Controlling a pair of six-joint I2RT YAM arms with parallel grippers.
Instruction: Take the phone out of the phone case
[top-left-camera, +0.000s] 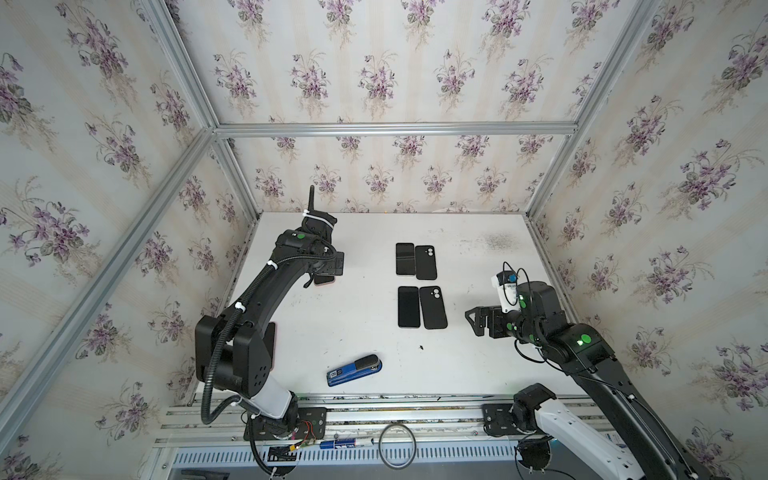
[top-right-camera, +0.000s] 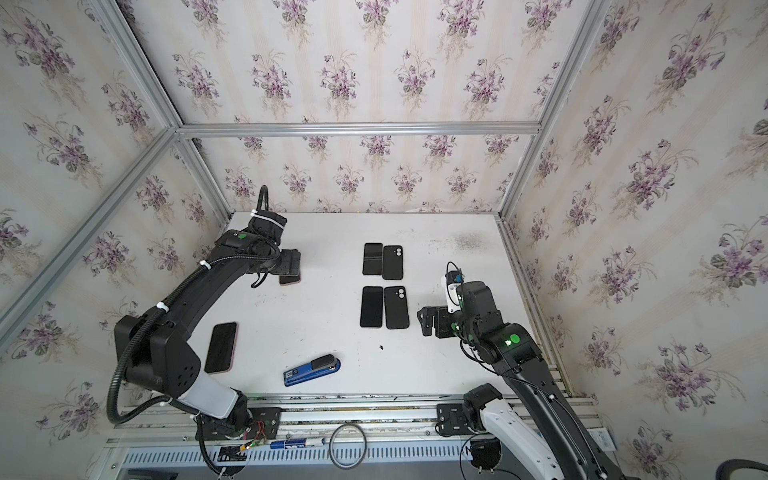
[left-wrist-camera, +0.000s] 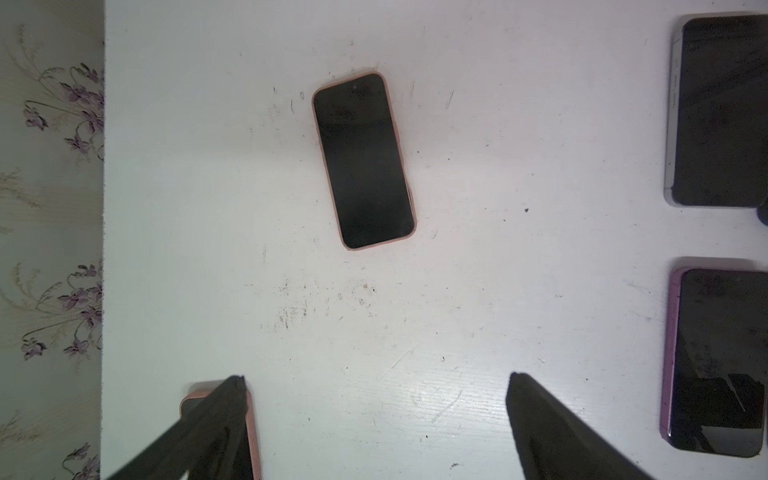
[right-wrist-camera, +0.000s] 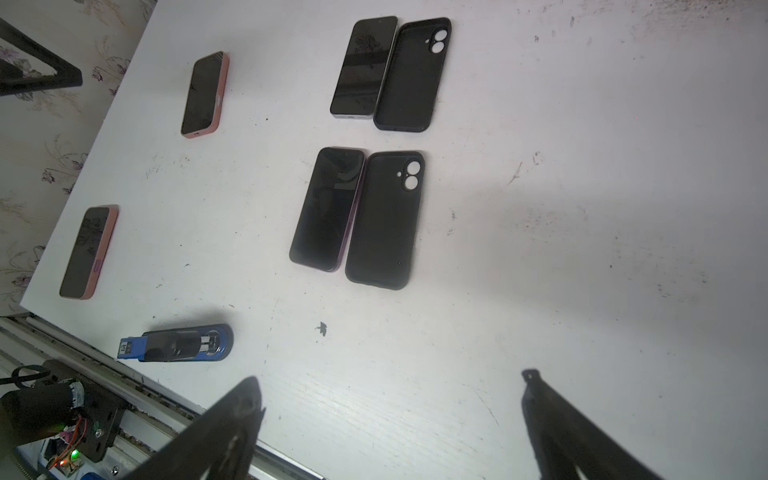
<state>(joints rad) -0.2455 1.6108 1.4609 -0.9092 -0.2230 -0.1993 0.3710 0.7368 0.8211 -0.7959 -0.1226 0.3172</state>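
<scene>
Over tbl (left-wrist-camera: 457, 208), both jaws wide, empty.

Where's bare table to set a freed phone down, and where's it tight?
Free: far right corner of the table, beyond the far black case; also between the stapler and the near black case. Tight: middle, around both bare phones and the black cases.

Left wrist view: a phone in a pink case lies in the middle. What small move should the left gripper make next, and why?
Probably lower the left gripper toward that pink-cased phone: the jaws stand open and empty, not yet touching it, and the phone still sits in its case.
</scene>
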